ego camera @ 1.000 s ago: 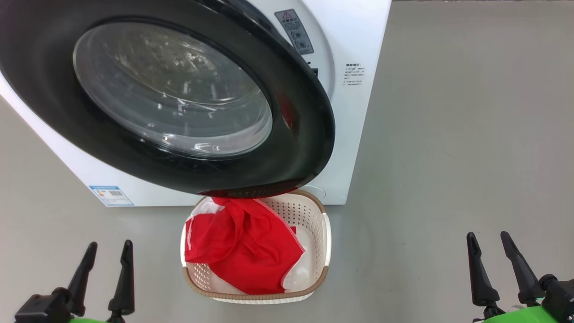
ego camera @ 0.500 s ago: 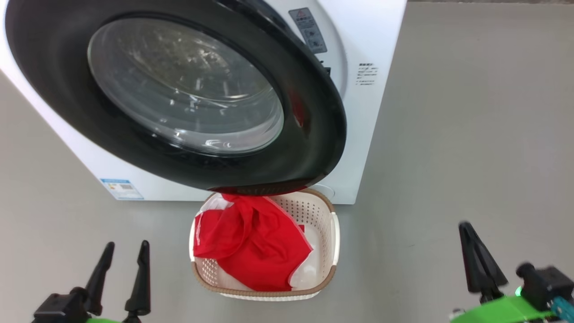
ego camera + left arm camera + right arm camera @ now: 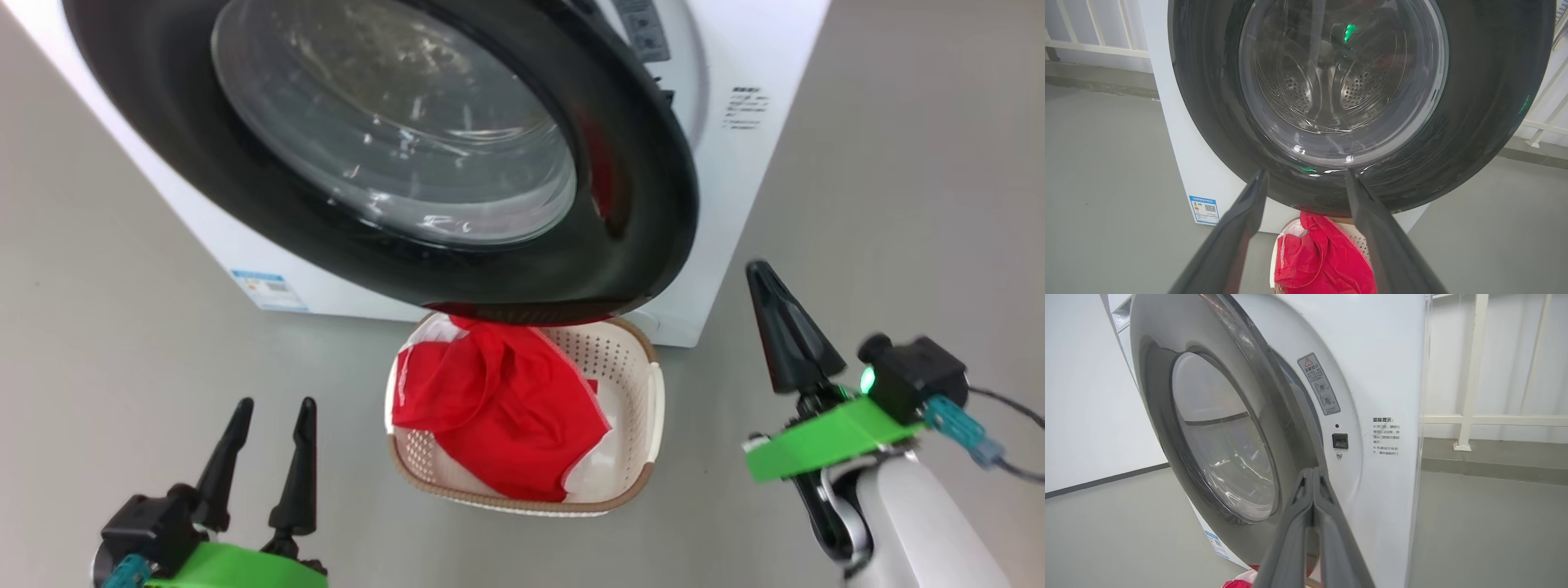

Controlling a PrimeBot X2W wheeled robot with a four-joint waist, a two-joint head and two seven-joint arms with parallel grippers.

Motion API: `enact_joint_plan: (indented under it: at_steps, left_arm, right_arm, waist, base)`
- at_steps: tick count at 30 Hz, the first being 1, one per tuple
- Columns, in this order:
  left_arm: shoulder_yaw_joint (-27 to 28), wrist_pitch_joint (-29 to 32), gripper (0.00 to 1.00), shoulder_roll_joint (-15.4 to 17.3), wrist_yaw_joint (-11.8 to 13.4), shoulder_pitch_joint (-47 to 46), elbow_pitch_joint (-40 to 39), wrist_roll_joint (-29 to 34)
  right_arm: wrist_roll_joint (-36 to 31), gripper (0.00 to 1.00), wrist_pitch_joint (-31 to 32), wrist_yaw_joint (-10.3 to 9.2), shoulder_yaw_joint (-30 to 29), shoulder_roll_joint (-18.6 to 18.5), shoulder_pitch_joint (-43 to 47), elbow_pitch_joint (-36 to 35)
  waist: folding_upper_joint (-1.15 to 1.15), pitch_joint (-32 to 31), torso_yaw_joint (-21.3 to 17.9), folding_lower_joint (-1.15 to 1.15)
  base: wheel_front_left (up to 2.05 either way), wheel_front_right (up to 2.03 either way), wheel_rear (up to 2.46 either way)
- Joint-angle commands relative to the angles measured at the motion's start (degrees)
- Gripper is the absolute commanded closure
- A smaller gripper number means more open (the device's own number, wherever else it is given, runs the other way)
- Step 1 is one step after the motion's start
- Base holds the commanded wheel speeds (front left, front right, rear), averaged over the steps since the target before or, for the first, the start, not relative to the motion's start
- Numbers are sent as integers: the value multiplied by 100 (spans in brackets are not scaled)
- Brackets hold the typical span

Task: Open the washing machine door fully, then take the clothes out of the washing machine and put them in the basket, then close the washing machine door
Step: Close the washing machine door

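Washing machine door is partly open, hinged on the left, with its free right edge swung out toward the near side. Its black rim is glossy and carries a red reflection. In the left wrist view the perforated steel drum shows through the door's glass window.

Washing machine is white and stands far centre on the grey floor, with a blue sticker low on its left front. The right wrist view shows a gap between the door edge and the machine front. A warning label and a dark latch slot sit on that front panel, and a white railing stands far right behind.

Basket sits on the floor just in front of the machine, its far end under the door's lower rim. Clothes lie inside the basket, red, bunched to the left side. A white-stitched edge runs across them and a bit of white shows at the far left rim. The basket's right part is bare.

Left gripper is near left and low, apart from the basket. Its 2 fingers are spread wide with nothing between them and point toward the door. In its wrist view they frame the door's lower rim, with the clothes below.

Right gripper is right of the basket and raised. Its 2 fingers are pressed together into 1 wedge, holding nothing, tip toward the machine's right front. In its wrist view the closed fingers line up with the gap at the door's free edge. I cannot tell whether they touch the door.
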Motion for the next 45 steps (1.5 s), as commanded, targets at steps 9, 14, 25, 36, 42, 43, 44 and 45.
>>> enact_joint_plan:
  at_steps: [9,14,25,36,42,43,44,45]
  left_arm:
    - [74,-45,0,-34,-31,-478,-185,-185]
    - [-6,-45,0,-87,-31,-650,-180,-253]
    - [-137,-45,0,-151,-31,-1000,-202,-374]
    - [-313,-45,0,-92,-31,-1210,-186,-472]
    - [-320,-45,0,-30,-31,-1223,-165,-465]
    - [-320,-45,0,-20,-31,-1222,-159,-464]
    - [-321,-45,0,-8,-31,-1222,-152,-462]
    - [-316,-45,0,3,-31,-1217,-144,-458]
  right_arm:
    - [-53,100,-36,36,524,7,-1071,501]
    - [-62,100,-36,36,527,7,-1396,759]
    - [-92,100,-36,36,160,7,-2028,839]
    - [-157,100,-36,36,-301,7,-2573,771]
    - [-101,100,-36,36,-472,7,-2700,729]
    - [-87,100,-36,36,-461,7,-2694,726]
    - [-69,100,-36,36,-426,7,-2675,715]
    - [-47,100,-36,36,-358,7,-2641,704]
  waist:
    - [0,537,332,0]
    - [0,747,447,0]
    - [0,1238,583,0]
    - [0,1469,676,0]
    - [0,1484,631,0]
    - [0,1474,621,0]
    - [0,1460,609,0]
    - [0,1435,591,0]
  base:
    - [0,0,0]
    - [0,0,0]
    - [0,0,0]
    - [0,0,0]
    - [0,0,0]
    - [0,0,0]
    - [0,0,0]
    - [0,0,0]
